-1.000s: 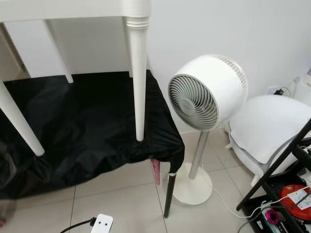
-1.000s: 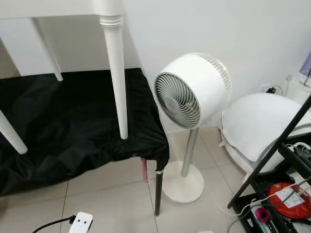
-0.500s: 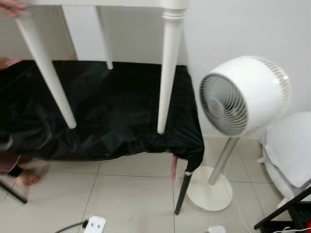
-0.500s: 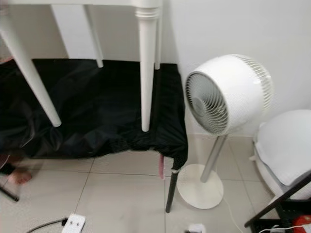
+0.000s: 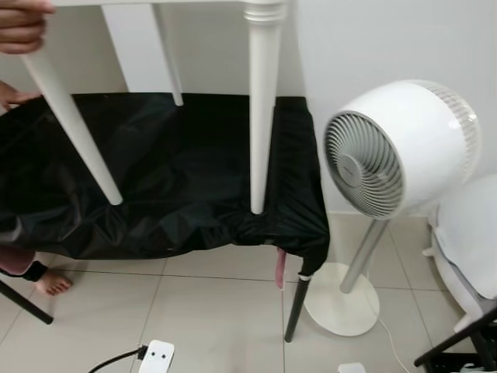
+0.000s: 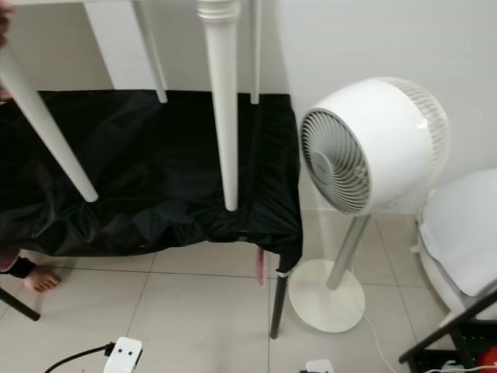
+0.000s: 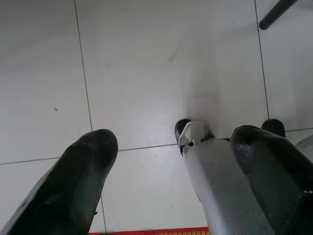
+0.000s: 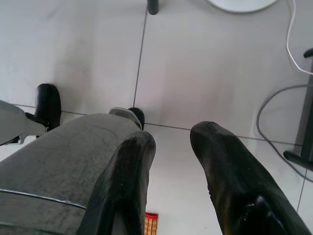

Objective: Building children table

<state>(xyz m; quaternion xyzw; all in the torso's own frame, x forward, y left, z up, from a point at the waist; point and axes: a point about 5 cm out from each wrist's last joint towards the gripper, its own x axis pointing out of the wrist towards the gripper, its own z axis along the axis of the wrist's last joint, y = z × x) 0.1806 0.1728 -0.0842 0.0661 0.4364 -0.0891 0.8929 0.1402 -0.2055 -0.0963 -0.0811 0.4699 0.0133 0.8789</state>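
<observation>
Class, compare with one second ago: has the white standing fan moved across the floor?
No. The fan still stands just right of the black table leg; only the camera has shifted.

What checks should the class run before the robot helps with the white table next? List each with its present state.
1. White table legs rest on the black cloth: ok.
2. A person's hand holds one leg: ok.
3. Left hand open, empty, hanging over the floor: ok.
4. Right hand open, empty: ok.
5. Fan close beside the cloth's corner: not ok.
6. Legs screwed tight: cannot tell.
</observation>
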